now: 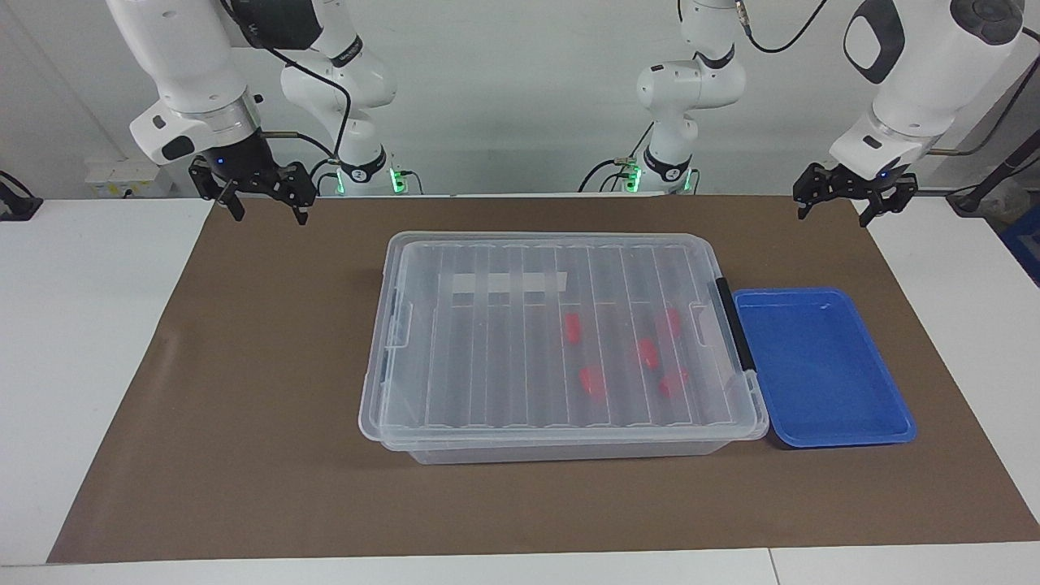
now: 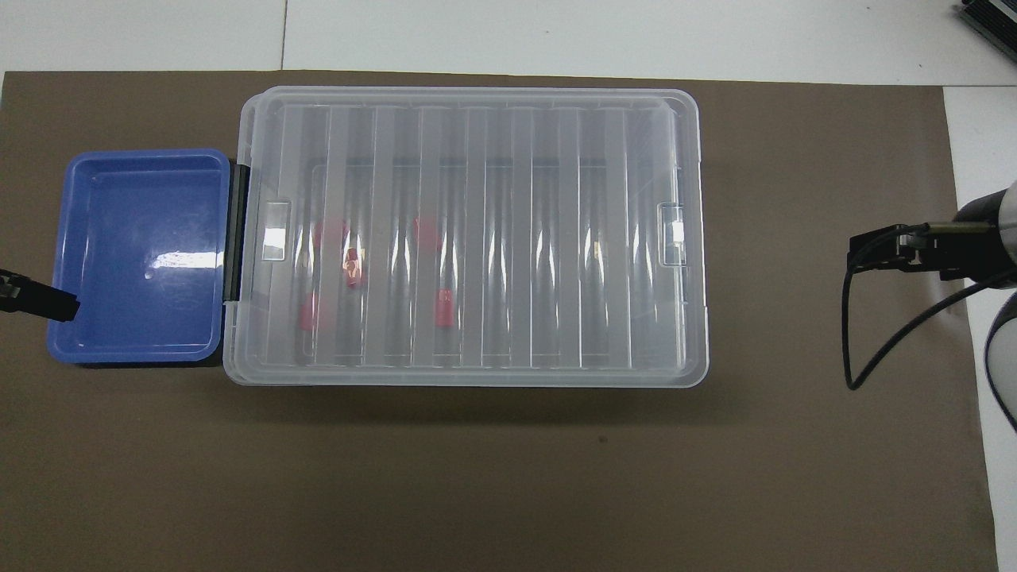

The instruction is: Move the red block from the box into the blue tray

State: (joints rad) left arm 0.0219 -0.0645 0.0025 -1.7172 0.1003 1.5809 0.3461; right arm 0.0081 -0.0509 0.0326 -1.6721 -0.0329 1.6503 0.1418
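1. The brown mat (image 1: 244, 390) covers the table; both grippers hang over its corners at the robots' edge.
2. The box (image 1: 561, 345), clear with its ribbed lid (image 2: 469, 230) shut, sits mid-mat, between the two grippers and well apart from both. The facing view shows a white tape strip (image 1: 504, 283) on it, which the overhead view does not.
3. The blue tray (image 1: 821, 366) lies touching the box's black handle (image 1: 734, 323), at the left arm's end, below and forward of the left gripper.
4. The right gripper (image 1: 262, 203) hangs with its jaws spread and nothing between them. The overhead view shows it from above, with its wrist and cable.
5. The left gripper (image 1: 841, 206) hangs with jaws apart and bare. The overhead view shows one dark tip at the tray's rim.
6. Five red blocks lie inside the box toward the tray's end; one red block (image 1: 573, 327) lies nearest the box's middle. The overhead view shows them only faintly through the lid.
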